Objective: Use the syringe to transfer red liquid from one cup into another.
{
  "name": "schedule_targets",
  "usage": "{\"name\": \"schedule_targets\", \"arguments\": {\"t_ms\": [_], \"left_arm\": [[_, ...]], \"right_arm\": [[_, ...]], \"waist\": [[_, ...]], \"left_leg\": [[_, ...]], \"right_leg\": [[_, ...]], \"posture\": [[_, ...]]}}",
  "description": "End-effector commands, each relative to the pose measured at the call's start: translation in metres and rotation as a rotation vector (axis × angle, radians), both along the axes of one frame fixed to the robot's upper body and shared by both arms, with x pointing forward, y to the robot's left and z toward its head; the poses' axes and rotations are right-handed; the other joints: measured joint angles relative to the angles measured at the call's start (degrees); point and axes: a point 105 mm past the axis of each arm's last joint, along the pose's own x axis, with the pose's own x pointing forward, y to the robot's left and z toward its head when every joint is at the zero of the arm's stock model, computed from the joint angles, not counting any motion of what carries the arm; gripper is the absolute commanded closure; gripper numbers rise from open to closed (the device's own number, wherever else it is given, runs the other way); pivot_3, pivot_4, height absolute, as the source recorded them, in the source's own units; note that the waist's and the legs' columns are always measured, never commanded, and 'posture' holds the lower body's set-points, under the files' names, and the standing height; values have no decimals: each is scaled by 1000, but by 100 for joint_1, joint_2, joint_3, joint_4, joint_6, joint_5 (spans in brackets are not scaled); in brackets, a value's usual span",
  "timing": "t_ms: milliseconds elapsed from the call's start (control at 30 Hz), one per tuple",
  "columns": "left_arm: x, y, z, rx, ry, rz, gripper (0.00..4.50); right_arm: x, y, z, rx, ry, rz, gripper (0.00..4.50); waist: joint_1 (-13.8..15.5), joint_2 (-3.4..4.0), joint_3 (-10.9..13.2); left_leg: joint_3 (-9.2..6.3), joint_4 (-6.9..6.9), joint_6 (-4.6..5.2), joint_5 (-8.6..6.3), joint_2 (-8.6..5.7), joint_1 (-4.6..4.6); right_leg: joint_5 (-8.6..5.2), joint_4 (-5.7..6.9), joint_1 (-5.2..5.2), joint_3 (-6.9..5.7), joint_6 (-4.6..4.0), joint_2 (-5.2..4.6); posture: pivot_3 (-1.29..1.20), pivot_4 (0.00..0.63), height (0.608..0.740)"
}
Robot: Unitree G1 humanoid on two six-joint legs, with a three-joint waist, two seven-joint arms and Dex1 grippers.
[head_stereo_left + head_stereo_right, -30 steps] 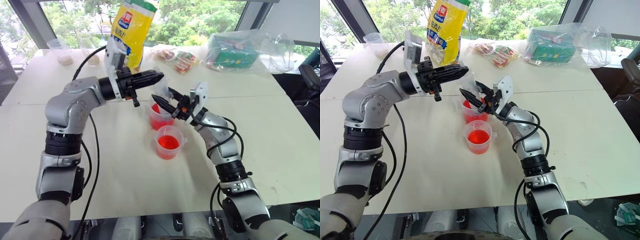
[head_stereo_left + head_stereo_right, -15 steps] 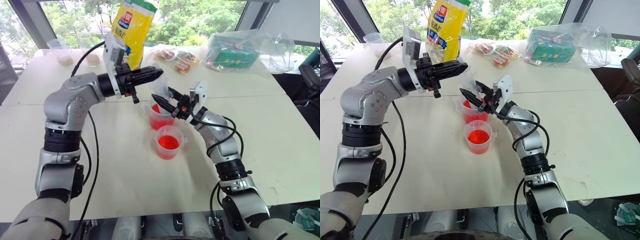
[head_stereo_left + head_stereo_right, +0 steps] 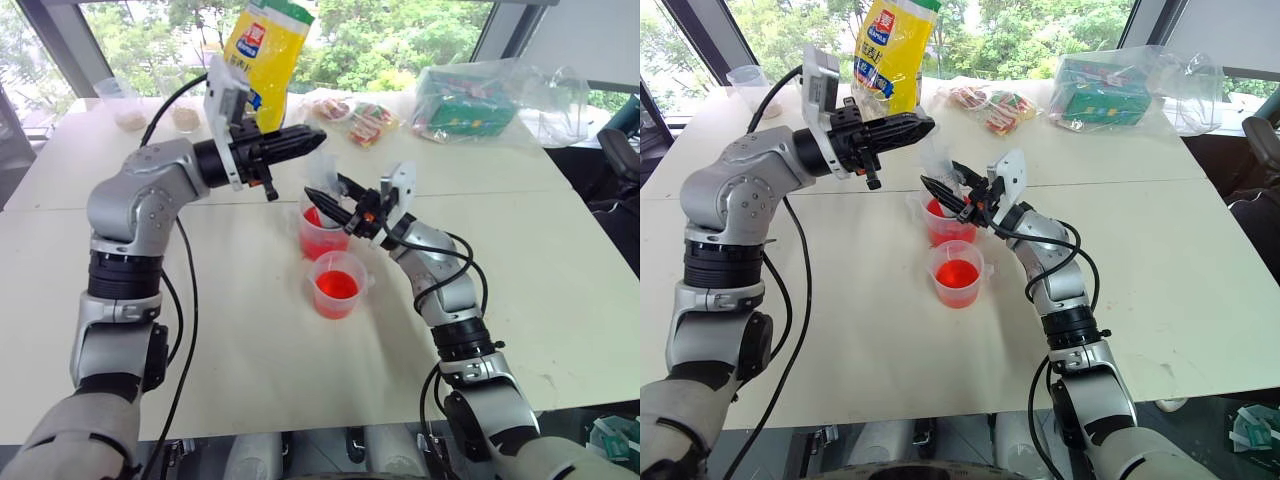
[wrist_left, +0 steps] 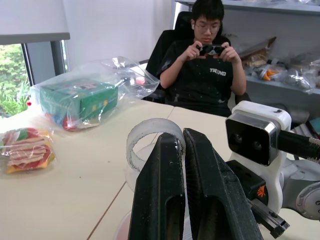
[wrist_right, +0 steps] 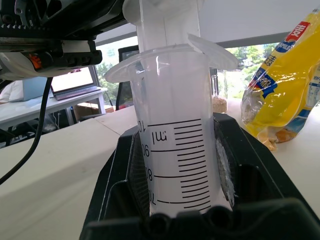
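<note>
A: What sits nearest on the white table (image 3: pixel 560 300)?

B: The shorter clear cup (image 3: pixel 337 284), with red liquid (image 3: pixel 336 286) in it and a small tab on its rim. Just behind it, almost touching, stands the taller cup (image 3: pixel 321 234), also holding red liquid.

A: And the syringe (image 5: pixel 172 150)?

B: It stands upright over the taller cup, its lower end down inside that cup. The right gripper (image 3: pixel 330 200) has its two black fingers pressed against the barrel from both sides, pinching it; in the right wrist view the printed scale marks sit between the finger pads (image 5: pixel 135 170), with the barrel's flange above them.

A: What about the plunger (image 4: pixel 150 140)?

B: It rises out of the barrel's top. The left gripper (image 3: pixel 300 140) reaches in from the robot's left, above the right one, its fingers (image 4: pixel 160 200) pressed together with only a thin slit between them. Its tips are at the plunger's round head; I cannot tell whether they pinch it or only lie against it.

A: Further back?

B: A yellow snack bag (image 3: pixel 262 60) stands upright behind the left gripper. Beside it lie a small packet of red and green sweets (image 3: pixel 360 115) and a clear bag with a green box (image 3: pixel 470 100). At the far left corner are two small clear cups with beige grains (image 3: pixel 125 105). Beyond the table a person (image 4: pixel 210 70) sits in a dark chair, holding something in both hands.
</note>
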Motion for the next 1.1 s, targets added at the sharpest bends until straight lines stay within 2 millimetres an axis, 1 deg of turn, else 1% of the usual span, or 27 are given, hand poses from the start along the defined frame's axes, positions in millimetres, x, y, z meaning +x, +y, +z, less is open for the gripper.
{"name": "schedule_targets", "arguments": {"t_ms": [33,100,167,200,267,333,367,400,467,500,633,733,833,933,1000,1100], "left_arm": [[-6,15,46,-62,-180,62,4456],[-8,14,41,-46,-167,49,4456],[-9,12,33,-20,-147,37,4456],[-10,12,29,-11,-134,31,4176],[-13,12,20,6,-107,16,3477],[-16,14,15,20,-90,10,2569],[-17,15,13,26,-86,8,2059],[-17,15,11,30,-84,7,1436],[-19,18,8,38,-79,8,422],[-19,19,7,40,-74,11,51],[-19,31,-1,57,-53,48,51],[-18,41,2,45,-51,86,51],[-15,46,8,20,-59,118,51],[-14,49,12,3,-62,128,51],[-14,50,13,1,-65,131,51],[-12,51,14,4,-67,135,51]], "right_arm": [[-8,12,-12,-41,19,69,3099],[-8,11,-6,-28,7,65,3099],[-7,10,5,4,-10,58,3099],[-7,10,12,21,-21,55,3099],[-6,8,28,60,-44,47,3099],[-6,6,41,91,-59,41,3099],[-6,5,45,101,-65,39,3099],[-5,5,48,107,-67,38,3099],[-4,3,54,117,-72,33,3099],[-4,3,56,124,-72,31,3099],[1,-3,62,156,-63,12,3099],[0,-6,67,174,-65,9,3099],[-6,-10,81,202,-88,19,3099],[-20,-14,98,228,-111,56,3099],[-36,-16,107,247,-102,119,3099],[-58,-17,109,255,-61,210,3099]], "waist": [[0,0,0],[-2,0,0],[-4,0,0],[-5,0,0],[-15,1,0],[-14,1,1],[-12,1,1],[-11,1,1],[-5,1,1],[-6,1,1],[-10,1,1],[-11,1,1],[-5,2,1],[7,2,1],[7,2,1],[5,2,1]], "left_leg": [[0,0,0,0,0,0],[0,0,0,0,0,0],[0,0,0,0,0,0],[0,0,0,0,0,0],[-1,0,0,0,1,0],[0,-1,0,0,1,0],[-1,-1,0,0,2,0],[0,0,0,0,2,0],[-1,0,-1,0,2,-1],[0,0,-1,0,1,-1],[0,0,0,0,1,-1],[-1,-1,0,0,2,-1],[0,0,0,0,2,-2],[-2,0,0,0,2,-4],[-2,0,0,0,1,-5],[-2,0,0,0,1,-4]], "right_leg": [[0,0,0,0,0,0],[0,0,0,0,0,0],[0,0,0,0,0,0],[0,0,0,0,0,0],[0,1,-1,0,0,0],[0,1,-2,1,0,0],[0,1,-2,1,0,0],[0,2,-2,0,0,0],[0,2,-2,0,0,-1],[0,2,-2,0,0,-1],[0,2,-2,0,0,-1],[0,2,-3,0,0,-1],[0,2,-4,0,0,-1],[0,1,-4,-1,0,-2],[0,0,-4,-1,0,-4],[0,0,-4,-1,0,-5]], "posture": [[0,150,740],[0,150,740],[0,150,740],[0,150,740],[0,150,740],[0,150,740],[0,150,740],[0,150,740],[0,150,740],[0,150,740],[0,150,740],[0,150,740],[0,150,740],[0,150,740],[0,150,740],[0,150,740]]}}
